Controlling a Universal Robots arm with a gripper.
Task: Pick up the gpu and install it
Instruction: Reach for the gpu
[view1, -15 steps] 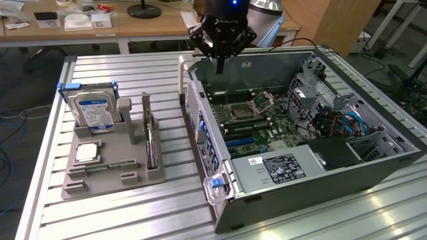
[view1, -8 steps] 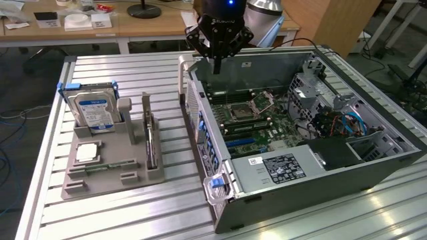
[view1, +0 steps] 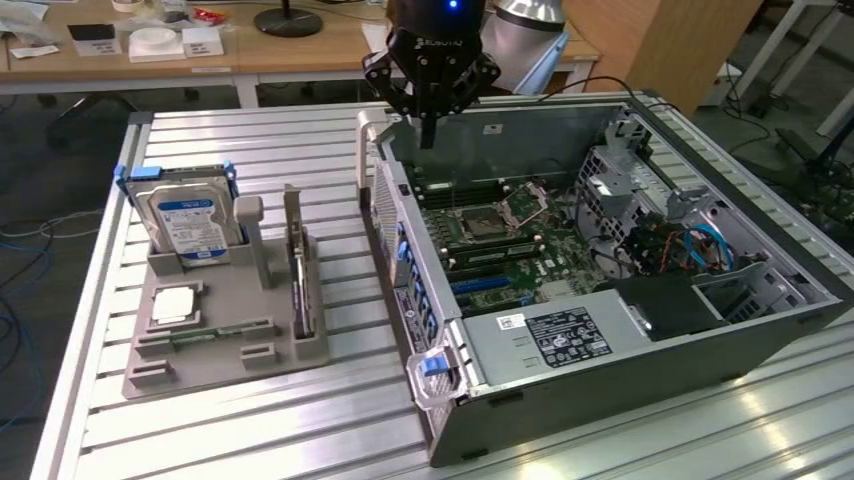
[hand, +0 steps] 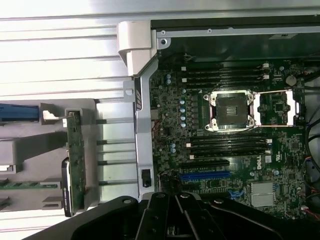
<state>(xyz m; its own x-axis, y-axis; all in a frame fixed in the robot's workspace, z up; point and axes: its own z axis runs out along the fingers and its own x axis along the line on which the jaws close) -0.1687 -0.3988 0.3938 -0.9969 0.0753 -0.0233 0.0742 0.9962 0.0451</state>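
The gpu (view1: 302, 291) is a thin dark card standing on edge in a slot of the grey holder (view1: 220, 345), at the exterior view's left. In the wrist view the gpu (hand: 75, 160) shows edge-on as a narrow green and dark strip. My gripper (view1: 427, 138) hangs over the back corner of the open computer case (view1: 641, 330), well apart from the gpu. Its fingers (hand: 172, 220) are shut together with nothing between them. Inside the case lies the motherboard (hand: 225, 140) with a blue card slot (hand: 205, 176).
A silver hard drive (view1: 194, 225) with a blue-white label stands at the back of the holder, and a green memory stick (view1: 200, 335) lies near its front. The slatted aluminium table (view1: 267, 430) carries everything. A wooden desk (view1: 174, 60) with small items stands behind.
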